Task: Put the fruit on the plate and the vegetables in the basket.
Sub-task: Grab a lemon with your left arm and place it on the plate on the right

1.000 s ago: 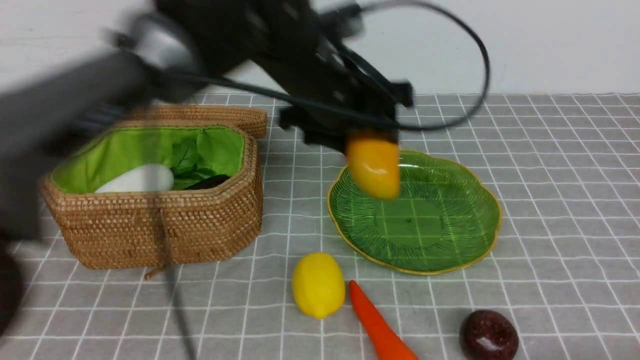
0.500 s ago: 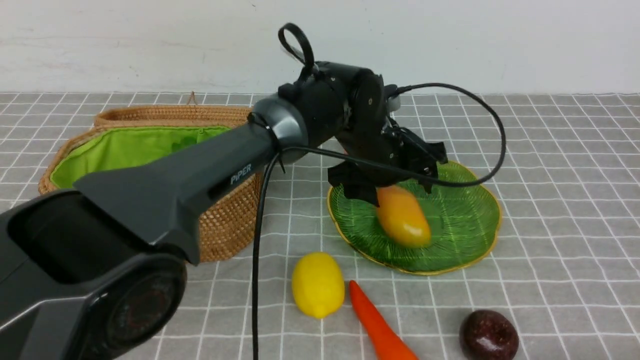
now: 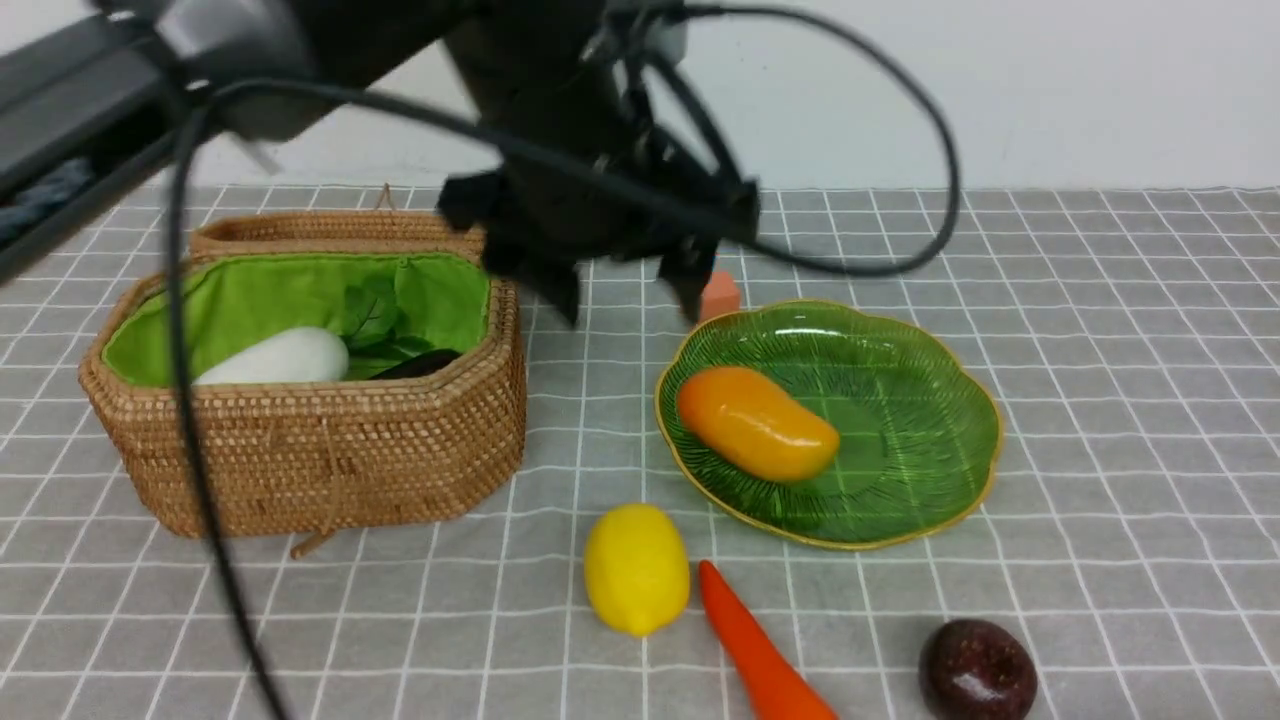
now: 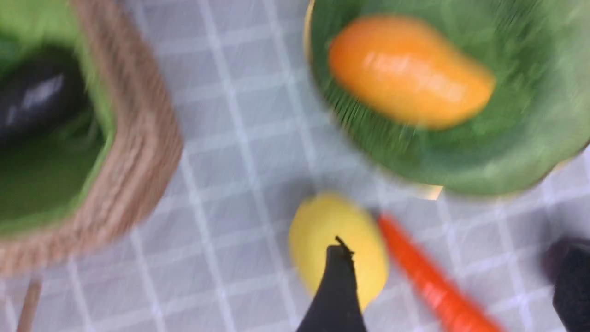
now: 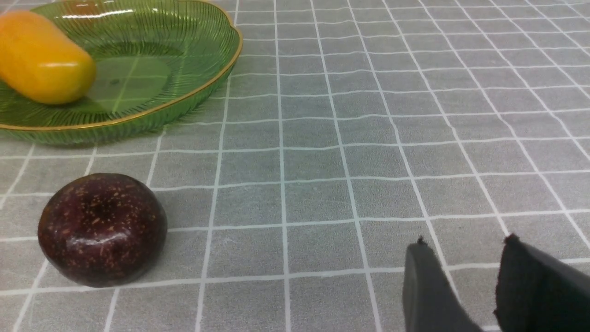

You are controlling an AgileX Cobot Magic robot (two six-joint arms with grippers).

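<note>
Front view: radish (image 3: 275, 358), leafy piece (image 3: 375, 315) and eggplant (image 3: 420, 364) lie inside the open basket (image 3: 330, 460), and a small orange-pink cube (image 3: 720, 295) sits just behind the plate (image 3: 900, 530). The right tool (image 5: 479, 286) appears in the right wrist view only, low over the table (image 3: 1100, 400), its jaws a narrow gap apart with nothing between. The left arm (image 3: 250, 40) reaches in from the upper left, motion-blurred. The left tool (image 3: 628, 290) hangs above the table between basket and plate, tips down, jaws wide apart, empty. The mango (image 3: 757, 423) lies on the plate's left half, lower than the left tool and clear of it. Lemon (image 3: 636, 568) and carrot (image 3: 760, 650) lie side by side on the table just in front of the plate. The left wrist view, blurred, puts the lemon beyond one fingertip (image 4: 339, 276). The maroon fruit (image 5: 102, 229) rests on the table, near the right tool but apart from it.
</note>
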